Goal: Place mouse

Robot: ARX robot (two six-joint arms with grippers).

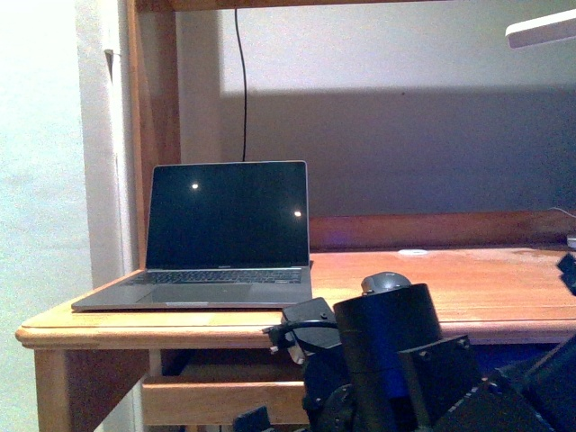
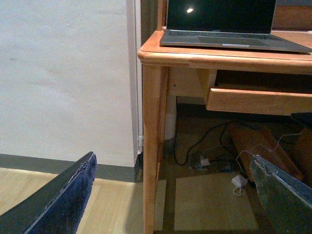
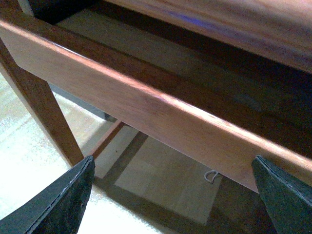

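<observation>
- I see the left gripper (image 2: 173, 195) low beside the worktop (image 1: 504, 288) leg, its fingers spread wide with nothing between them.
- The laptop (image 1: 216, 238) stands open on the worktop's left end, screen dark.
- The mouse (image 1: 385, 283) lies on the worktop right of the laptop, near the front edge, partly hidden behind my arm.
- My right gripper (image 3: 173, 195) hangs wide and empty in front of the drawer (image 3: 146, 112).

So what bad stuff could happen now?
The mouse sits near the desk's front edge, half hidden behind the robot's arm, so a reach from below might knock it off. Both grippers, left and right, hang open below the desktop; moving, they could bump the drawer front.
</observation>
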